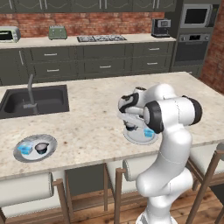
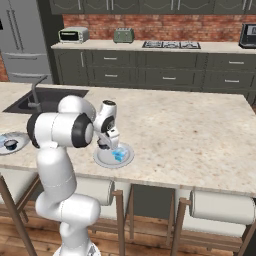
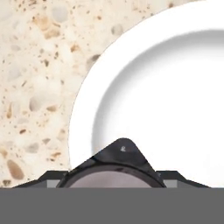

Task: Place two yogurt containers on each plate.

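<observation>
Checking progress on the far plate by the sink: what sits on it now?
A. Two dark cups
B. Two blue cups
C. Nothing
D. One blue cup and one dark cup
D: the plate by the sink holds one blue cup beside one dark cup.

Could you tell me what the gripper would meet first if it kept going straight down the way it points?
Probably the near plate beneath it. The gripper carries a dark yogurt cup, so the cup's base would likely touch first.

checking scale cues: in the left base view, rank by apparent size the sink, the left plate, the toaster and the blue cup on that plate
1. sink
2. left plate
3. toaster, though it stands much farther from the camera
4. blue cup
</observation>
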